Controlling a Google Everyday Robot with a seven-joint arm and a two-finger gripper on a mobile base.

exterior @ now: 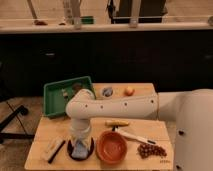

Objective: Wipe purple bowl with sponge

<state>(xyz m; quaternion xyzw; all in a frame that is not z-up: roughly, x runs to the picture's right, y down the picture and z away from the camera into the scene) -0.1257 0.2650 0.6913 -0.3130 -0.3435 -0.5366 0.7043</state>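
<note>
**As gripper (80, 141) hangs low, sponge (77, 150) is over purple bowl (91, 148)**

While the bowl stands at the front left of the wooden table (45, 131), the gripper is directly above the sponge; if it clamps it, I cannot tell. Just right is the orange bowl (112, 146), left a tan block (52, 148), further behind a green tray (50, 100).

The gripper (80, 142) sat over the purple bowl (90, 148), hemmed between the orange bowl (111, 146) and tan block (52, 148); open table (45, 131) lay toward the green tray (55, 102)
</note>
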